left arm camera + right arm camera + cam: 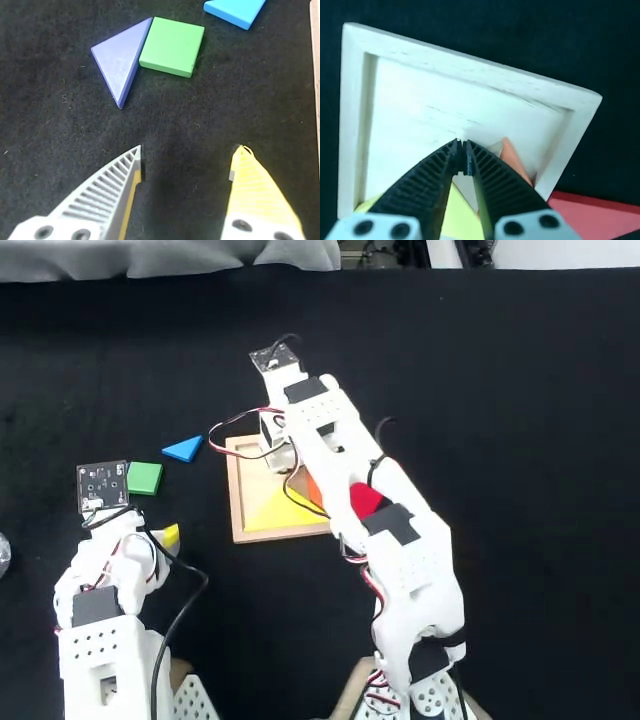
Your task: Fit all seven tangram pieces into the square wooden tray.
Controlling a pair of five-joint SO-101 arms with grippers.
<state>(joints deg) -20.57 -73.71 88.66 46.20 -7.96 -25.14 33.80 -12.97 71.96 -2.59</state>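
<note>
Table point(520, 390) draped black, grey fabric point(150, 255) behind, left claw point(190, 150) wide, right claw point(461, 145) closed over tray point(354, 100)

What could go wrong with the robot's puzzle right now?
1. The purple triangle piece touches the green square piece, so the open left hand might shove one while grabbing the other.
2. The shut right hand is over the square wooden tray, close to the orange piece and the yellow triangle piece already inside. It could bump them out of place.
</note>
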